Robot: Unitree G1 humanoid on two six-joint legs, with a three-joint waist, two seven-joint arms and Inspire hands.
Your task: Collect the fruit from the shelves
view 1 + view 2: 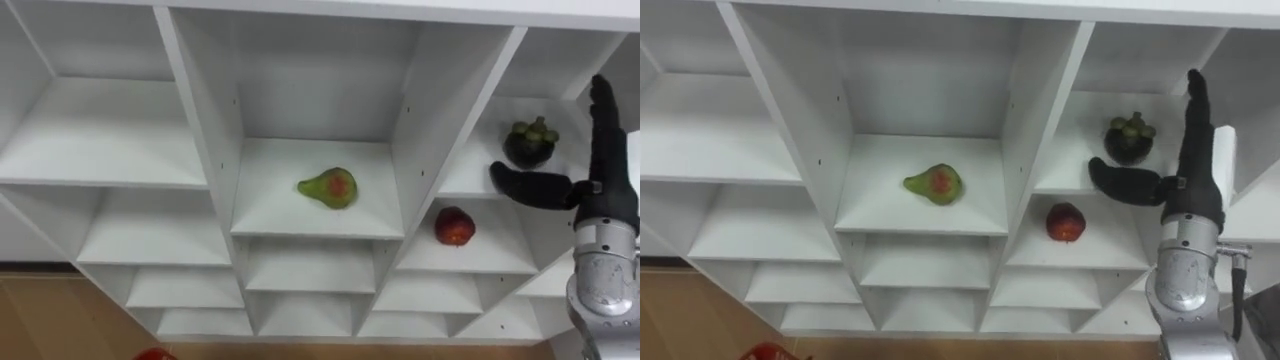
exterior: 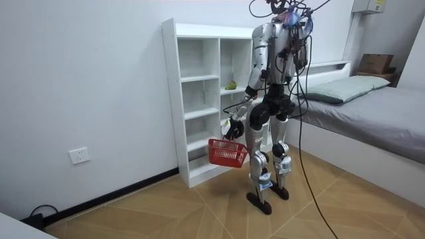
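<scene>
When you look through the left eye view, the white wooden cubby shelf [image 1: 320, 90] is straight ahead with all three fruits in it. The green pear with a red blush [image 1: 328, 187] lies in the centre cubby. The small round red fruit [image 1: 454, 226] is at 4 o'clock from it, one column over. The dark purple mangosteen with a green cap [image 1: 530, 143] sits one shelf higher, at 2 o'clock from the pear. The right hand [image 1: 607, 192] is up at 3 o'clock, fingers straight and together, pointing to 12. Its thumb sticks out toward 9 just under the mangosteen, and I can't tell if it touches. It holds nothing.

Room view: the robot stands upright facing the shelf, with a grey bed [image 2: 372, 113] at 3 o'clock. The left hand [image 2: 233, 125] hangs low, the red plastic basket [image 2: 228, 152] dangling from it at 6 o'clock, fingers apparently hooked on the handle.

Right eye view: same layout, with a bit of basket red at 7 o'clock.
</scene>
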